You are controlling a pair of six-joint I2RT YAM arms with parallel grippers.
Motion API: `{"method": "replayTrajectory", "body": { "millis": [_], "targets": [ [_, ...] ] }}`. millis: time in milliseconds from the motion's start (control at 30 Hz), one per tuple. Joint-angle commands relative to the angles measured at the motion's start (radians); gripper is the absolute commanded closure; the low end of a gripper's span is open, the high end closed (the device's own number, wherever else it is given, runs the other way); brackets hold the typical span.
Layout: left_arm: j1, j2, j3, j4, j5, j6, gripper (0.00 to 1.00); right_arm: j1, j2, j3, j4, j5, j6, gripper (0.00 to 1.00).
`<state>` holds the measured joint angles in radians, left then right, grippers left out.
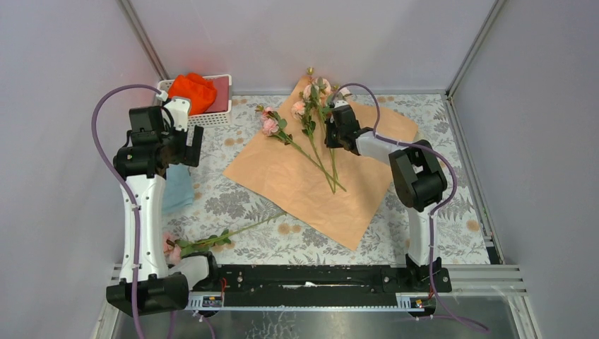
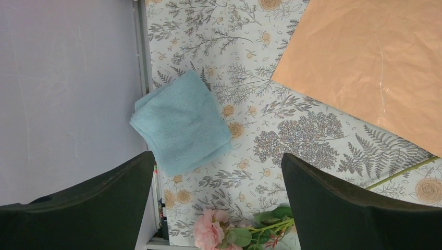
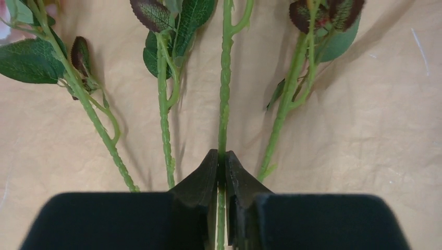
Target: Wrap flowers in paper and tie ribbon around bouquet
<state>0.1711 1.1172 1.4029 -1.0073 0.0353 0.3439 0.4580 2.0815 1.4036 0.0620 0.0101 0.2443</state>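
Top external: basket (image 1: 209,119) holds orange-red cloth (image 1: 192,92), flowers (image 1: 270,126) lie on paper (image 1: 353,194).

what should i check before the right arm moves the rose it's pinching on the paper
1. Right jaws' hold: ok, shut on one rose stem.
2. Paper spread flat, peach face up: ok.
3. Neighbouring stems clear of the jaws: ok, the wrist view shows them lying apart on either side.
4. All flowers on the paper: not ok, a stray rose lies off it, near the left arm's base.
5. Left jaws free to help: ok, wide open with nothing between them, above the blue cloth.
6. Ribbon within reach: cannot tell, it shows in no view.
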Motion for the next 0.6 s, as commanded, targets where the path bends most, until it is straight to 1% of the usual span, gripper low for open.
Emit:
{"method": "replayTrajectory", "body": {
  "millis": [0,33,67,100,167,200,233,267,300,333,367,400,467,500,567],
  "targets": [
    [0.005,0.008,0.002,0.028,-0.006,-0.006,0.01,0.005,-0.022,0.095,-0.032,0.003,0.018,0.74],
    [0.005,0.011,0.005,0.030,-0.005,-0.008,0.01,0.006,-0.041,0.094,-0.046,0.010,0.015,0.61],
    [0.005,0.011,0.009,0.029,-0.005,-0.008,0.01,0.009,-0.068,0.083,-0.055,0.019,0.007,0.52],
    [0.005,0.012,0.011,0.030,-0.006,-0.009,0.01,0.016,-0.102,0.070,-0.056,0.033,-0.012,0.45],
    [0.005,0.012,0.012,0.030,-0.009,-0.009,0.01,0.055,-0.184,0.036,-0.056,0.050,-0.098,0.38],
    [0.006,0.013,0.008,0.032,-0.009,-0.010,0.01,0.086,-0.224,0.013,-0.056,0.027,-0.159,0.35],
    [0.006,0.013,0.002,0.036,-0.009,-0.014,0.01,0.126,-0.260,-0.015,-0.054,-0.023,-0.222,0.33],
    [0.006,0.014,-0.006,0.040,-0.008,-0.019,0.01,0.167,-0.292,-0.042,-0.050,-0.106,-0.290,0.31],
    [0.006,0.017,-0.012,0.044,-0.005,-0.027,0.01,0.213,-0.319,-0.066,-0.050,-0.241,-0.349,0.28],
    [0.006,0.020,-0.016,0.051,-0.001,-0.034,0.01,0.277,-0.325,-0.083,-0.055,-0.377,-0.401,0.22],
    [0.006,0.022,-0.018,0.054,0.007,-0.046,0.01,0.328,-0.320,-0.091,-0.056,-0.507,-0.450,0.10],
    [0.004,0.024,-0.019,0.055,0.014,-0.051,0.01,0.391,-0.308,-0.092,-0.084,-0.588,-0.497,0.07],
    [0.006,0.025,-0.019,0.058,0.024,-0.058,0.01,0.500,-0.264,-0.087,-0.073,-0.624,-0.573,0.05],
    [0.005,0.023,-0.022,0.058,0.024,-0.061,0.01,0.545,-0.237,-0.079,-0.028,-0.630,-0.617,0.05],
    [0.005,0.016,-0.028,0.059,0.018,-0.061,0.01,0.606,-0.173,-0.051,0.007,-0.628,-0.645,0.04]
  ]
}}
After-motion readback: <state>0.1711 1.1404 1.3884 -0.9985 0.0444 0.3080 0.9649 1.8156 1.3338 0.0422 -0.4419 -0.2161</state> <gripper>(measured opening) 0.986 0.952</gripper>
